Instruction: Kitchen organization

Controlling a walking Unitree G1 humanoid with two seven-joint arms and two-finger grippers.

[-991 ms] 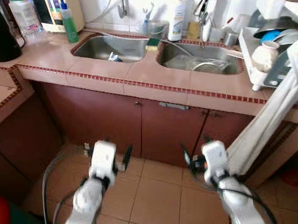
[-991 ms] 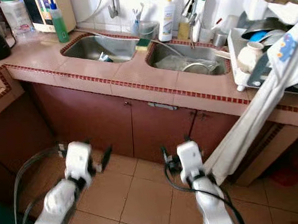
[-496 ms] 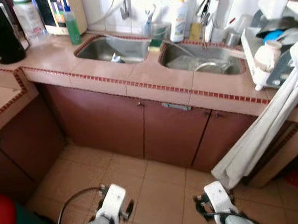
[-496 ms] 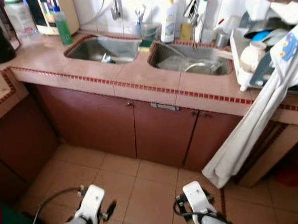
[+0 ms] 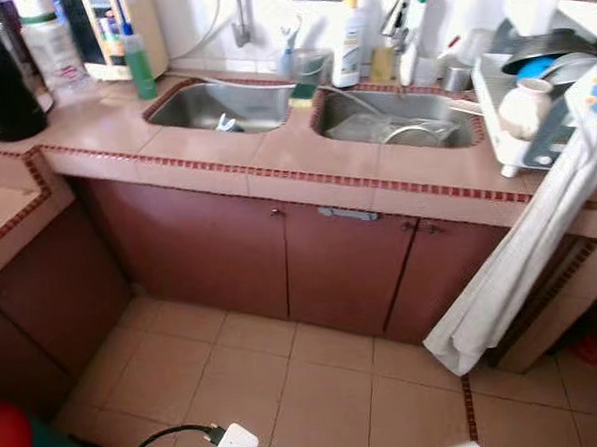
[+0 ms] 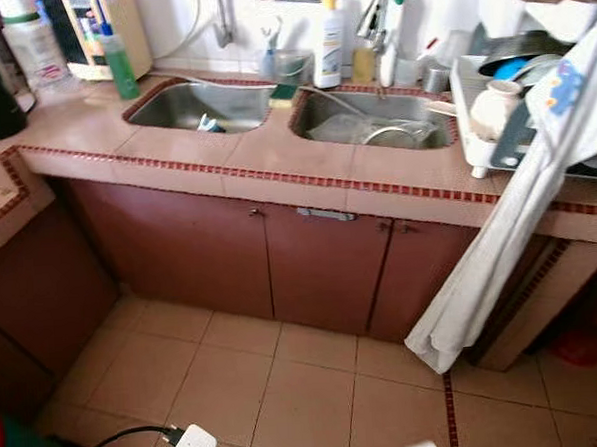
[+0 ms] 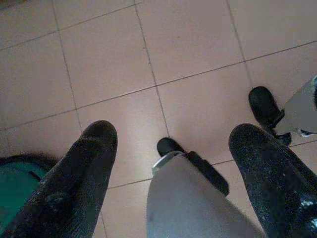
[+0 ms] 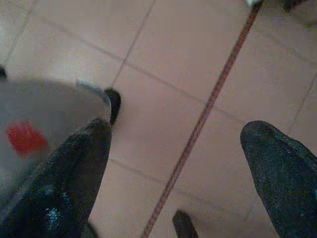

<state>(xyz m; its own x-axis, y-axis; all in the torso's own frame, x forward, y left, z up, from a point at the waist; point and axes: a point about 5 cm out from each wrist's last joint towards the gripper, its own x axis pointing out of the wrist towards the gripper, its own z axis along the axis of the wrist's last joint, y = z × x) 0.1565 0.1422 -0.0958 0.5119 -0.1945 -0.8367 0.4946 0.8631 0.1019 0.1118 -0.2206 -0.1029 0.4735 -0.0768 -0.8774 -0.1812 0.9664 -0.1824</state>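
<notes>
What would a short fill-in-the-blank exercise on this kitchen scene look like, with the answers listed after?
1. The green bottle stands to the ____ of the sinks.
2. A white ____ hangs off the counter by the dish rack.
3. Both grippers point down at the ____, fingers apart.

Answers: left; cloth; floor

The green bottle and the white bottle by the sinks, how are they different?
The green bottle has a blue top and stands to the left of the sinks; the white bottle has a yellow cap and stands behind them, near the middle. The white bottle looks taller than the green bottle. Both stand upright on the tiled counter.
</notes>
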